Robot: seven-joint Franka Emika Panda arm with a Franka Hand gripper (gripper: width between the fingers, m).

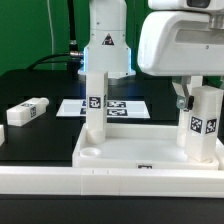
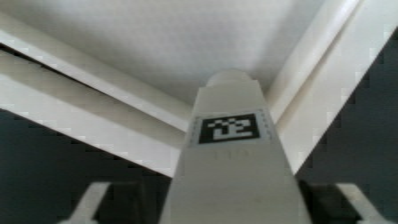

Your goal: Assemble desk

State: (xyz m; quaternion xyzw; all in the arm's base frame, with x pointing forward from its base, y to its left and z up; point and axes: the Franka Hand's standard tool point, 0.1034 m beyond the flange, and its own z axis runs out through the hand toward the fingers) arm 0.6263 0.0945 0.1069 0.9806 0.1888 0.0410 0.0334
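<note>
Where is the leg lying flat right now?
The flat leg lies at the exterior view's left, on the table, apart from the tabletop and left of the upright leg.

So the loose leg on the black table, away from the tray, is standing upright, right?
Not quite. That leg lies on its side on the black table, away from the tabletop. The exterior view shows it.

Upright leg [image 1: 95,100] stands on tabletop [image 1: 125,152], marker board [image 1: 125,106] behind.

marker board [image 1: 130,107] flat on black table [image 1: 40,142]
</note>
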